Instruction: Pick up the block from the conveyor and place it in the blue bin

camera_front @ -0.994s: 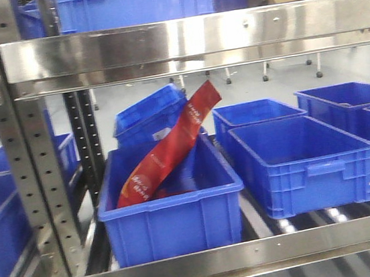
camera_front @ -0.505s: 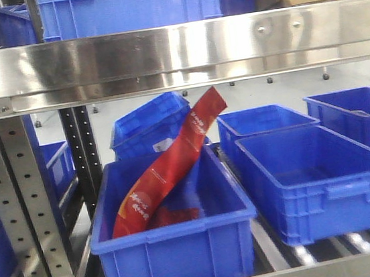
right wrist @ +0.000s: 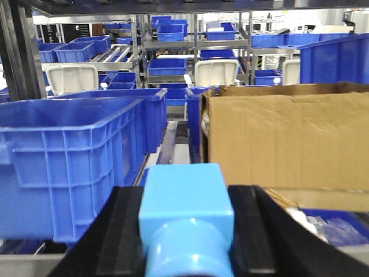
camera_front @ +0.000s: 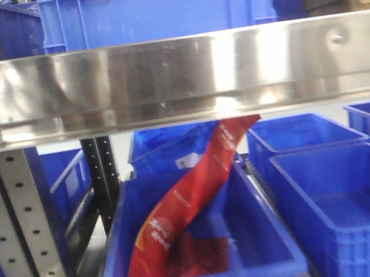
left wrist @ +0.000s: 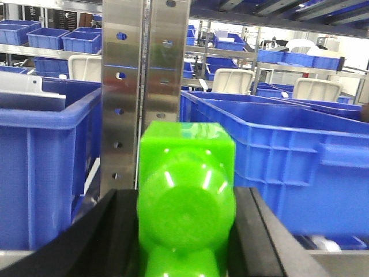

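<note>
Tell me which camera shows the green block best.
The left wrist view: the bright green plastic block fills its centre, between the black jaws. The front-facing view shows none of it; the right wrist view has a light blue plastic block instead.

We find no text, number or brand that can be read with confidence in any view.

Front view: the red pouch (camera_front: 188,209) carries white print in 2 places, 1 patch (camera_front: 225,144) toward its 1 o'clock end and 1 patch (camera_front: 157,231) toward its 7 o'clock end. Both are blurred, and we cannot make out the characters. A small white label (camera_front: 189,159) sits on the wall of the blue bin (camera_front: 163,156) at 12 o'clock from the pouch's middle; its print is too small to read.

Wrist views: we read nothing on the green block (left wrist: 185,190), the light blue block (right wrist: 185,202) or the cardboard box (right wrist: 288,138).
</note>
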